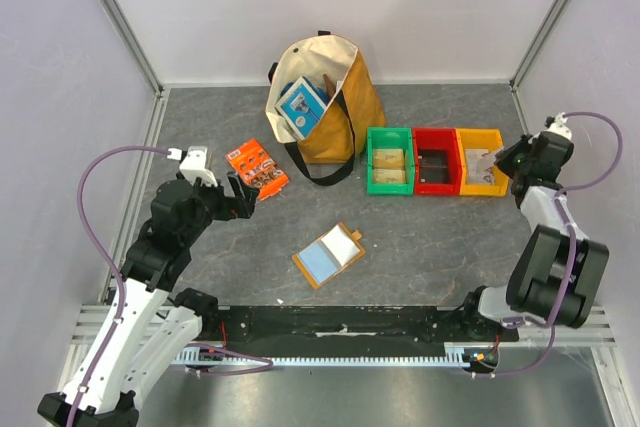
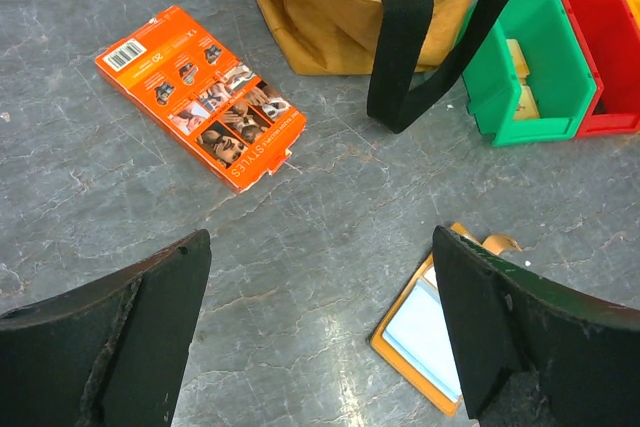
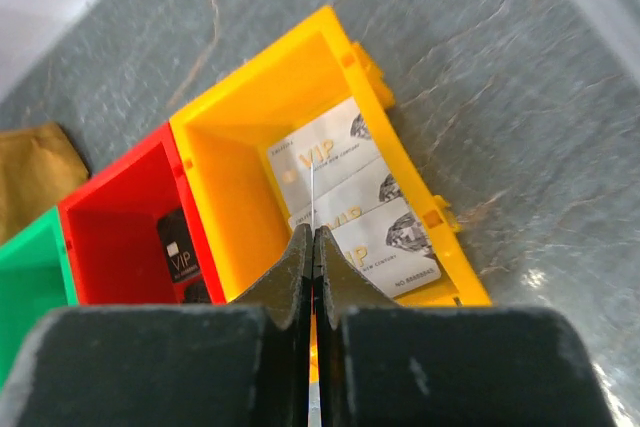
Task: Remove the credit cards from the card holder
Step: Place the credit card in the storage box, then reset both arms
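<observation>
you're judging task near end: card holder [image 1: 328, 255] lying open on counter [image 1: 430, 247], no card showing inside. pale credit cards [image 3: 350, 197] resting in yellow bin [image 3: 250, 117]. right tool [image 3: 313, 247] pinching shut above them, thin sliver at tips, can't tell what. left tool [image 2: 318, 277] gaping wide, empty, near holder.

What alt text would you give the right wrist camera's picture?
The right gripper, shut on a thin pale card seen edge-on, hangs over a yellow bin holding pale VIP cards; a black card lies in the red bin beside it.
</observation>
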### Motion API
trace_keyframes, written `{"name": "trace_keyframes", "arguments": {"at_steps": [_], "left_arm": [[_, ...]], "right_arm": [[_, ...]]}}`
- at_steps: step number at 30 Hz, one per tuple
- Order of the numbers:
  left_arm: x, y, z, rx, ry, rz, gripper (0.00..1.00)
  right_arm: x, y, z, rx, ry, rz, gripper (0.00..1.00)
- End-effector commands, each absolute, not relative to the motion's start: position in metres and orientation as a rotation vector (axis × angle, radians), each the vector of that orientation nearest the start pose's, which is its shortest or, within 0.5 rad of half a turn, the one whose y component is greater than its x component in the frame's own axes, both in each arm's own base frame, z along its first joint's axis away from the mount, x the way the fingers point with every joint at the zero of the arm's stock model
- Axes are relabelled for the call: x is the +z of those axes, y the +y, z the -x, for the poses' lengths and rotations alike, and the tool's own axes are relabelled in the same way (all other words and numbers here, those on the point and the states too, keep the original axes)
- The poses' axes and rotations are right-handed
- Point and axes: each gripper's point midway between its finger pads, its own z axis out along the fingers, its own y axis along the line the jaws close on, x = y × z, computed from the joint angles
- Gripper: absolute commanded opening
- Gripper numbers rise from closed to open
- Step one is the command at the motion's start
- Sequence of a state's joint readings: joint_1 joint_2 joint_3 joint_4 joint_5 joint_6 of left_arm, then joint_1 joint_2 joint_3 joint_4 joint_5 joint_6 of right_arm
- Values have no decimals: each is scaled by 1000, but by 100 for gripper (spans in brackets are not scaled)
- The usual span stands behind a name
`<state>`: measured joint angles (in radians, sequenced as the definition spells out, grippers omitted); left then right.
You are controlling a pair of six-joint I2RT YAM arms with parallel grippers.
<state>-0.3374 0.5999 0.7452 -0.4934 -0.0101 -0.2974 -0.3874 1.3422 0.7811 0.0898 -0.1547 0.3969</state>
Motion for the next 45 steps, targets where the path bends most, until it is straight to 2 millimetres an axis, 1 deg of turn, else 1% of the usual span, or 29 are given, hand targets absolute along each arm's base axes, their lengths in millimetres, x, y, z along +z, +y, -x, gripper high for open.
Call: {"name": "trace_keyframes", "arguments": {"at_steps": [1,4,6,7,8,9,11,13,15,18,21,23,24,27,28,29,30,32,34,36,37,39,40,42,43,44,45], "left_arm": [[230,-89,-240,-365,1943,-59,96],[230,-89,-240,-362,1943,-59,96],[229,-88,-241,-357,1945,-53,96],[229,-88,-241,-360,1943,-54,96],[229,-87,-242,-357,1942,-48,96],[230,-87,-242,-359,1939,-50,96],[229,-87,-242,-362,1940,-48,96],[230,-88,-242,-372,1935,-49,96],[233,-88,-243,-379,1924,-46,96],[237,-85,-244,-375,1907,-27,96],[244,-78,-246,-355,1868,16,97],[253,-74,-245,-346,1823,43,99],[258,-69,-245,-338,1798,69,99],[277,-57,-238,-321,1698,132,99],[282,-52,-236,-314,1665,155,99],[289,-45,-232,-306,1620,188,99],[295,-40,-229,-305,1578,225,99],[305,-31,-221,-306,1495,263,99],[313,-25,-211,-303,1435,266,99],[319,-19,-203,-306,1376,281,99],[322,-17,-198,-310,1348,287,99],[326,-14,-190,-314,1306,285,99],[329,-11,-186,-313,1280,295,99],[329,-9,-184,-311,1261,301,99],[329,-8,-184,-309,1261,301,99],[329,-8,-184,-306,1259,302,99],[328,-8,-184,-306,1260,305,99]], "right_arm": [[132,-88,-410,365,1987,-569,0],[115,-82,-414,433,2023,-568,0],[109,-82,-413,438,2035,-577,0],[108,-85,-412,428,2033,-594,5],[109,-89,-410,403,2027,-620,14],[109,-95,-406,366,2026,-652,25],[115,-106,-399,281,2014,-694,46],[126,-112,-392,224,1996,-707,62],[143,-115,-386,186,1966,-707,73],[171,-116,-376,149,1917,-699,82],[211,-112,-365,144,1840,-671,88],[244,-104,-354,160,1767,-636,94],[256,-100,-349,168,1741,-631,98],[299,-87,-332,208,1642,-595,98],[311,-81,-329,223,1632,-578,98],[319,-76,-327,235,1643,-560,98],[336,-69,-324,238,1632,-525,98],[356,-60,-317,211,1633,-471,98],[375,-53,-305,142,1631,-425,98],[388,-50,-290,63,1622,-406,98],[396,-50,-280,18,1600,-407,98],[410,-43,-261,-21,1540,-379,98],[417,-45,-249,-55,1500,-381,98],[422,-49,-230,-85,1437,-401,98],[423,-44,-223,-70,1411,-387,98],[420,-42,-218,-64,1396,-378,98],[419,-45,-211,-67,1365,-395,98]]}}
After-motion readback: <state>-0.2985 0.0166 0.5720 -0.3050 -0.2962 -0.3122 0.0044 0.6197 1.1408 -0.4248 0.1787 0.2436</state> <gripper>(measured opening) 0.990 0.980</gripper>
